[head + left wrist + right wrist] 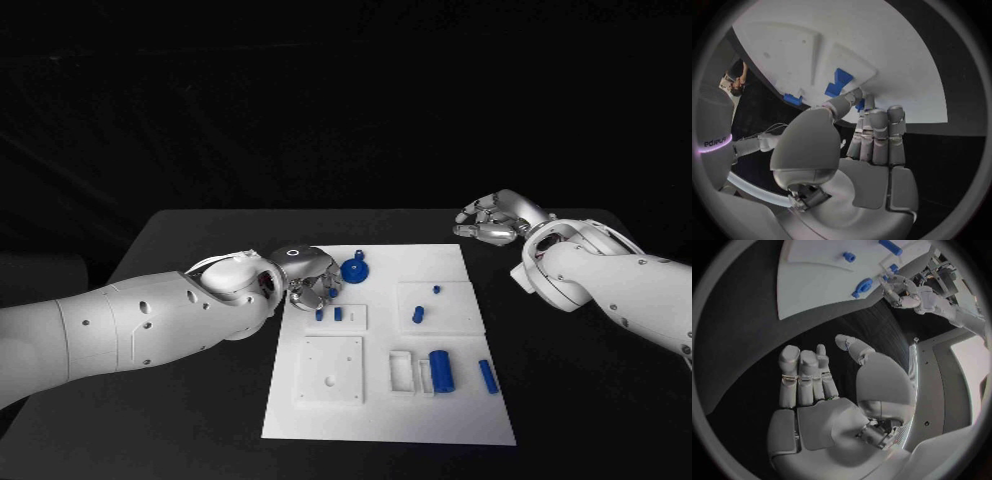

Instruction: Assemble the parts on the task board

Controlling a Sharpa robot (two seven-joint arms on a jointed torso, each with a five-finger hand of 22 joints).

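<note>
We are hovering our left hand (300, 277) over the board (378, 420) beside two small upright pegs (329, 314), fingers curled, holding nothing we can see. Pegs look light, rigid, slick: pinch their sides. Right hand (495, 220) is curling empty off-board.

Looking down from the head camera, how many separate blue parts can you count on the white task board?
8 blue parts: a round piece by the left hand, a small one at its fingertips, two pegs below it, two small ones mid-right, a cylinder and a bar lower right. The hand may hide more.
</note>
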